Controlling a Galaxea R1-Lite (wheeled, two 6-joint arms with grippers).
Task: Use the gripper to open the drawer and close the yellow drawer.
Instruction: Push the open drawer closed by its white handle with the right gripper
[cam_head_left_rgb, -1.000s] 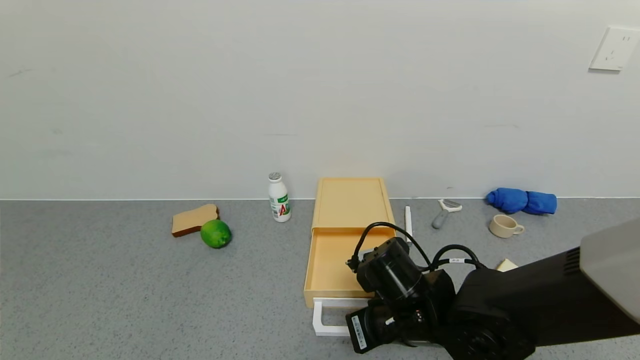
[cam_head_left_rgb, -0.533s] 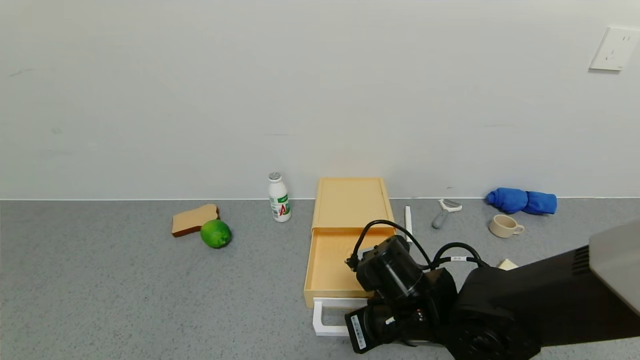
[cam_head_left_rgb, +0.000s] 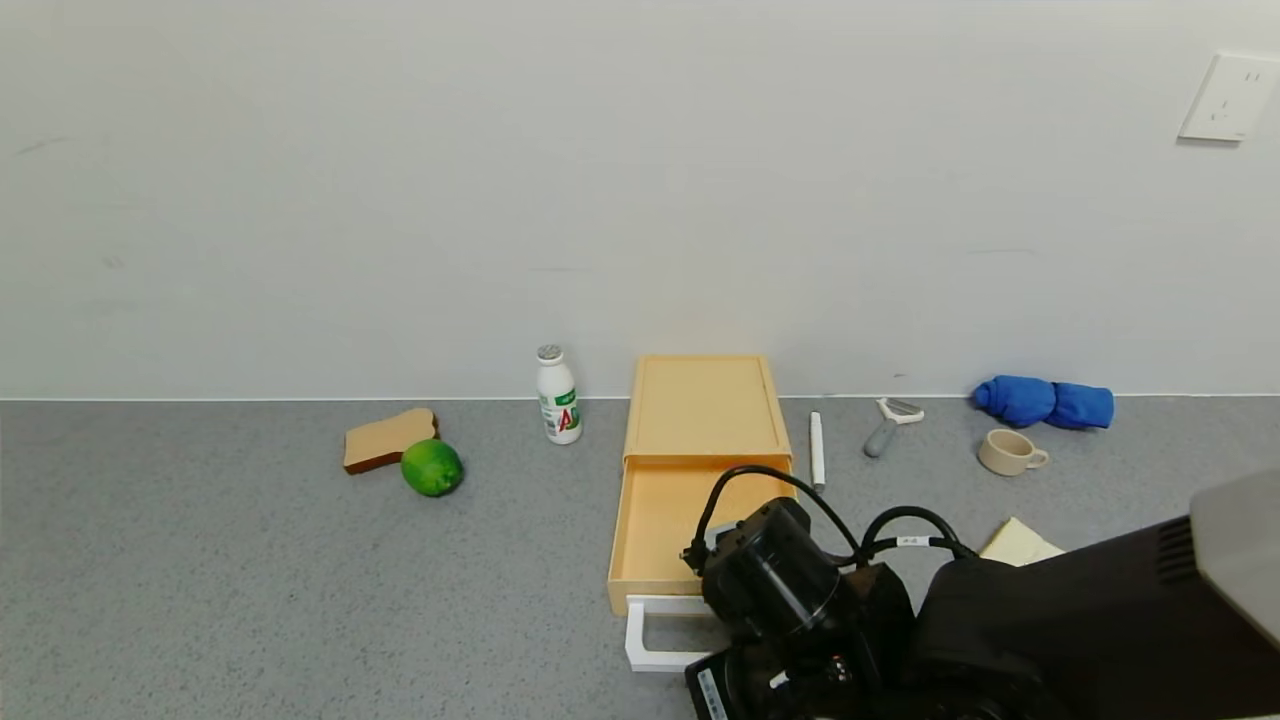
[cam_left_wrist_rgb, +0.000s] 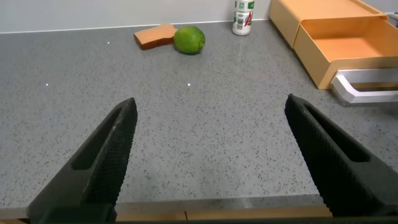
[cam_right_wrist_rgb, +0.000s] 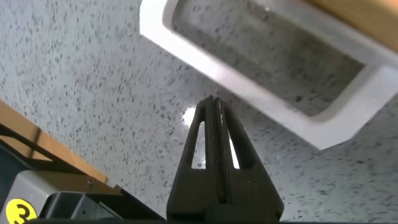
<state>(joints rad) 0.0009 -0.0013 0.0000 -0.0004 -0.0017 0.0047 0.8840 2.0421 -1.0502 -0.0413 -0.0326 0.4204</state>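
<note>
The pale yellow drawer (cam_head_left_rgb: 660, 520) stands pulled out of its matching low box (cam_head_left_rgb: 700, 405), with its white loop handle (cam_head_left_rgb: 648, 640) toward me. My right gripper (cam_right_wrist_rgb: 211, 106) is shut and empty. Its tip hovers over the grey table just on the near side of the handle (cam_right_wrist_rgb: 261, 81), outside the loop and not touching it. In the head view its black camera body (cam_head_left_rgb: 785, 590) covers the drawer's near right corner, and the fingers are hidden there. My left gripper (cam_left_wrist_rgb: 211, 102) is open and empty, well above the table's front edge, left of the drawer (cam_left_wrist_rgb: 348, 46).
A white bottle (cam_head_left_rgb: 558, 395), a lime (cam_head_left_rgb: 432, 467) and a bread slice (cam_head_left_rgb: 388, 438) lie left of the box. A white pen (cam_head_left_rgb: 817, 448), a peeler (cam_head_left_rgb: 888, 422), a cup (cam_head_left_rgb: 1010, 452), a blue cloth (cam_head_left_rgb: 1045, 402) and a pale yellow wedge (cam_head_left_rgb: 1018, 543) lie to its right.
My right gripper has drawn back toward me and slightly left, away from the handle. The drawer stays pulled out and the left arm has not moved.
</note>
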